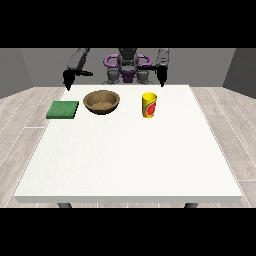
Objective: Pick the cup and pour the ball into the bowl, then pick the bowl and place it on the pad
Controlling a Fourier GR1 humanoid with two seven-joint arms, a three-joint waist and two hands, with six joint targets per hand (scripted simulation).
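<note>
- The cup (149,105) is seen standing upright on the worktop (130,160), its long axis vertical, at the far side and a little toward the view's right of centre.
- It is shown as yellow with a red marking on its side and an open top; the ball cannot be made out inside it.
- The hand at the view's right (161,79) is held in the air behind the cup and slightly to its right, apart from it; this is judged the nearer hand, so the cup lies down and toward the camera from it.
- Whether its fingers are open or curled cannot be told; nothing is seen in its hold.
- The bowl (102,102), brown and round, is set just to the cup's left in the view, apart from it.
- The pad (63,110), green and flat, is laid near the bowl's other side.
- The hand at the view's left (67,81) is hung above the pad's far edge, well apart from the cup; its fingers cannot be read either, and nothing is seen held.
</note>
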